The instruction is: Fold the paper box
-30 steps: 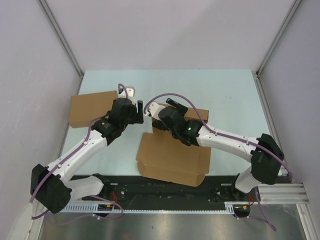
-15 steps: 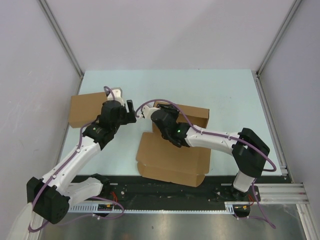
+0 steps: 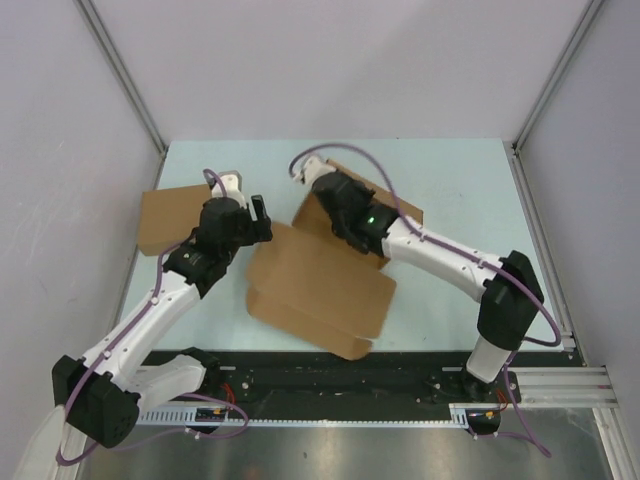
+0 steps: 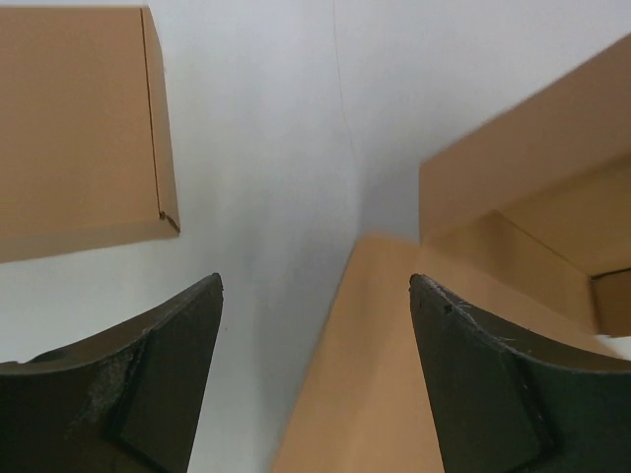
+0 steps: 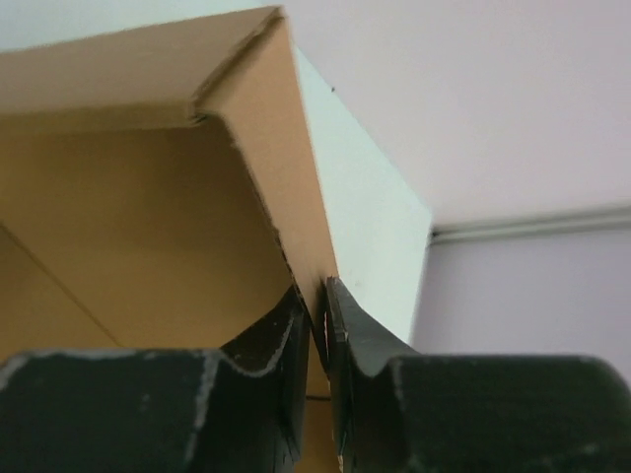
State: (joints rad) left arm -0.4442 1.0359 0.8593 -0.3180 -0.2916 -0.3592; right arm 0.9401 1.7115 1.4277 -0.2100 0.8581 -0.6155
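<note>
In the middle of the table (image 3: pixel 450 190), the paper box (image 3: pixel 320 285) lies half flat; your right gripper (image 5: pixel 317 298) pinches its far flap tight; your left gripper (image 4: pixel 315 288) hangs wide apart just left; next, stand that flap up gently.

The right end effector (image 5: pixel 321 315), open a second ago, now pinches a raised wall of the paper box (image 3: pixel 318 285), which lies turned and further left; the left end effector (image 3: pixel 262 213) sits further left.
</note>
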